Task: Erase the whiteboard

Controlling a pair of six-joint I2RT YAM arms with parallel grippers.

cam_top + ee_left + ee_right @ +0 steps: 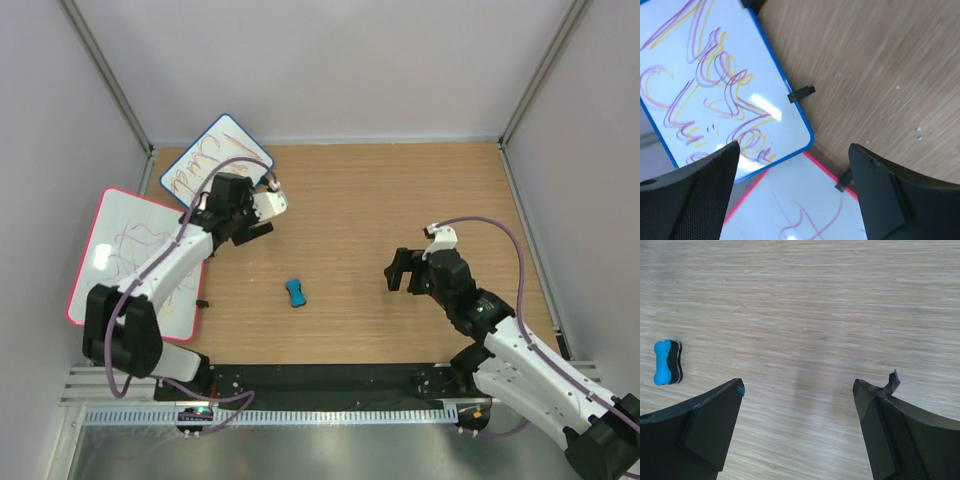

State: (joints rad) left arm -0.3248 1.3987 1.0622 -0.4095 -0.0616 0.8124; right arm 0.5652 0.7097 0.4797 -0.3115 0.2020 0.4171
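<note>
The whiteboard [214, 153] has a dark blue frame and lies at the back left, covered in purple, red and yellow scribbles. It fills the upper left of the left wrist view [710, 75]. My left gripper [215, 222] is open and empty, hovering over the near corner of the whiteboard where it meets the pink-framed board; in its own view [794, 150] the jaws stand wide apart. A blue eraser with black felt [296, 293] lies on the table's middle, also at the left of the right wrist view [667, 362]. My right gripper [408, 272] [797, 385] is open and empty, to the eraser's right.
A larger pink-framed whiteboard [130, 255] with faint purple lines lies at the left edge, its corner under the blue board's corner [790, 200]. Grey walls enclose the wooden table [400, 200] on three sides.
</note>
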